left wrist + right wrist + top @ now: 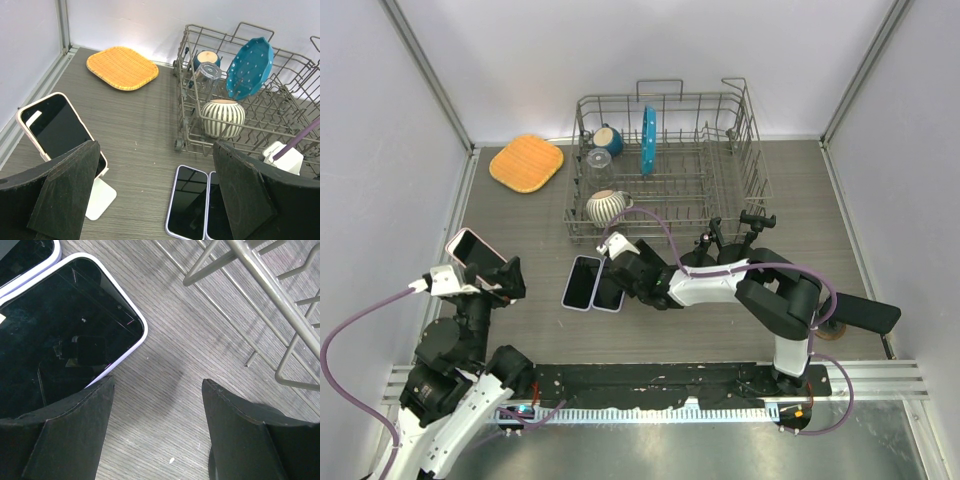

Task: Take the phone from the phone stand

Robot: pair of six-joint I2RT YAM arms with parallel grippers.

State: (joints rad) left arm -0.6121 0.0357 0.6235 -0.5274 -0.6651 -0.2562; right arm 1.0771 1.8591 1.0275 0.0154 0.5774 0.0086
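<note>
While left hand [155, 144] gapes near phone [57, 127] on stand [100, 197], right hand [157, 381] gapes beside flat phones [60, 340].

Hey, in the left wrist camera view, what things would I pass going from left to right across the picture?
From the left: phone on the stand → orange mat → two phones lying flat → teal dish.

bright, even light; soft shadows beneath the rack [260, 270]; pictures sharp.
</note>
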